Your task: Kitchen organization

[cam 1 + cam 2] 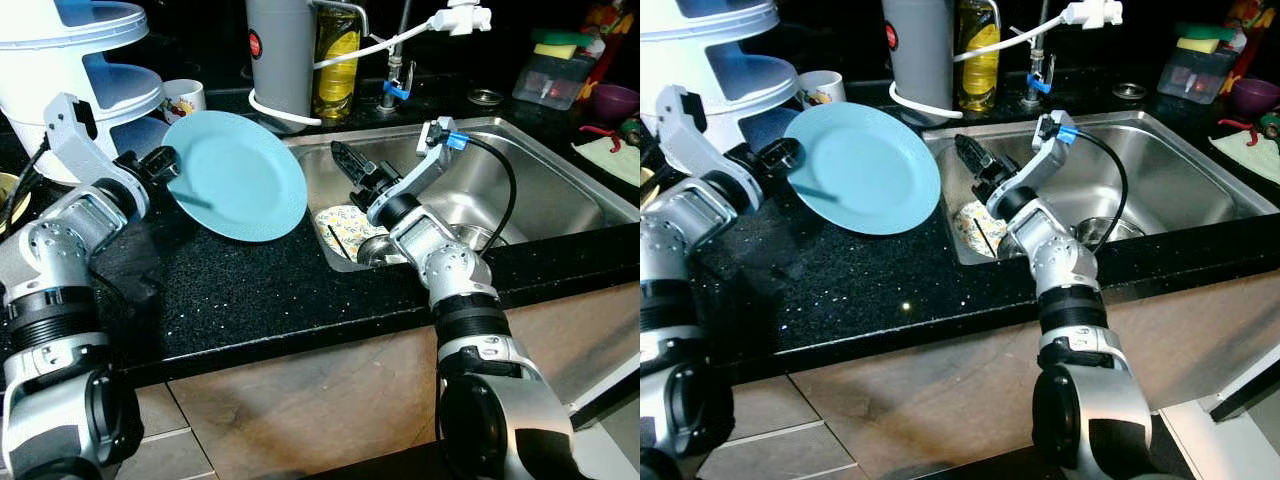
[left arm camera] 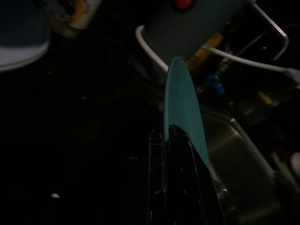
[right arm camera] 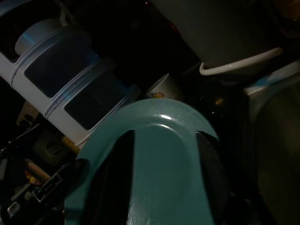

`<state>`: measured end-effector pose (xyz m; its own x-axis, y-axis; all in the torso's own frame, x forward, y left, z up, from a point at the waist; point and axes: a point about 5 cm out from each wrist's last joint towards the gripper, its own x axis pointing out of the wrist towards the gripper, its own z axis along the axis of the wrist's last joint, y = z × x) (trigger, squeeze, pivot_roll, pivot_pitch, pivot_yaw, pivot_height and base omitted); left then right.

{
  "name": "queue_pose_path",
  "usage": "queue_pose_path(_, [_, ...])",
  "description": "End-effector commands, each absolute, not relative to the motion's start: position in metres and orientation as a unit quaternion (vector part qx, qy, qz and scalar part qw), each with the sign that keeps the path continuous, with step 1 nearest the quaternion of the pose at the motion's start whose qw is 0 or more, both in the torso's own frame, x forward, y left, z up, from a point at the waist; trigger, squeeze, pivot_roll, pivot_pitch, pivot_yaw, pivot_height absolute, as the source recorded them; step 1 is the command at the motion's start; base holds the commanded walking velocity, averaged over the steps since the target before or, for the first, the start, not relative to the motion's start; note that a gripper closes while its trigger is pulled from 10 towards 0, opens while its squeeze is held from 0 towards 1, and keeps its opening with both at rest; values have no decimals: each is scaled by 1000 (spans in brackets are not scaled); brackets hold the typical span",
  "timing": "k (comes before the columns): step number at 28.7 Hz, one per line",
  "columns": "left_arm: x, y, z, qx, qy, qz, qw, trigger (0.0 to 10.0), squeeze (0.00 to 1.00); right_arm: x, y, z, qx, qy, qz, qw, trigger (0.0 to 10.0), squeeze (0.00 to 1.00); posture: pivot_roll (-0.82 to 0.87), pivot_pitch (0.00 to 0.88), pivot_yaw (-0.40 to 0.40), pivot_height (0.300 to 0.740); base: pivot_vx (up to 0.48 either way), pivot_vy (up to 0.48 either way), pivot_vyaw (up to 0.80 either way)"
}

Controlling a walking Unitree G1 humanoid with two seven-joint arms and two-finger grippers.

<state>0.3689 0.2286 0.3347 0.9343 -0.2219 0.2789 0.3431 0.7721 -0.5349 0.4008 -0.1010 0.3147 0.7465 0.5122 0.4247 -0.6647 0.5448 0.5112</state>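
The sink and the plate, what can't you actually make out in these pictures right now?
- Sink floor near its front wall: hidden by the right arm in both eye views; what lies beside the patterned dish is unclear.
- Right gripper: open, and plainly clear of the teal plate in the eye views.
- Left gripper: clamped on the plate rim; the left wrist view is dark but does show the fingertips.

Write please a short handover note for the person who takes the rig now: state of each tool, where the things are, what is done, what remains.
Left tool: shut on the rim of the teal plate, holding it tilted above the black counter, beside the sink.
Right tool: open, empty, over the sink's left end, fingers toward the plate.
In the sink: a patterned dish.
White tiered rack stands behind the left arm.
Done: plate lifted. Left: plate not yet put away; dish remains in the sink.
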Motion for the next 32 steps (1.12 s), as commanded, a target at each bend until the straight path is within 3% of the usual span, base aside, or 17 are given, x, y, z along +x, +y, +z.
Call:
queue_pose_path(1, [365,227,338,-307,-112,-166,931,0,0,399,-102,315,342,-110,339,869,10000,1000,55,209,-15,740,0,0,0])
queue_pose_path(5, [359,221,348,-329,-134,-202,913,0,0,401,-106,313,368,-102,324,866,10000,1000,54,208,-14,740,0,0,0])
queue_pose_path(6, [358,223,351,-342,-142,-207,906,0,0,403,-109,313,376,-101,314,866,10000,863,52,208,-15,740,0,0,0])
queue_pose_path(7, [357,224,355,-358,-152,-211,897,0,0,404,-112,313,384,-99,305,866,10000,863,52,208,-14,740,0,0,0])
queue_pose_path(8, [356,225,356,-365,-154,-212,893,0,0,405,-114,313,384,-100,300,868,10000,0,52,208,-15,740,0,0,0])
queue_pose_path(18, [353,224,357,-377,-152,-223,886,0,0,405,-121,315,398,-97,290,865,10000,0,51,207,-15,740,0,0,0])
queue_pose_path(21, [354,219,353,-378,-138,-227,887,0,0,401,-109,316,440,-73,331,832,10000,0,51,207,-15,740,0,0,0])
queue_pose_path(31, [358,202,343,-383,-115,-245,884,0,0,387,-83,313,427,-46,405,807,10000,0,46,198,-7,740,0,0,0])
queue_pose_path(32, [358,202,343,-380,-114,-244,885,0,0,387,-84,314,432,-50,402,806,5059,0,46,198,-7,740,0,0,0])
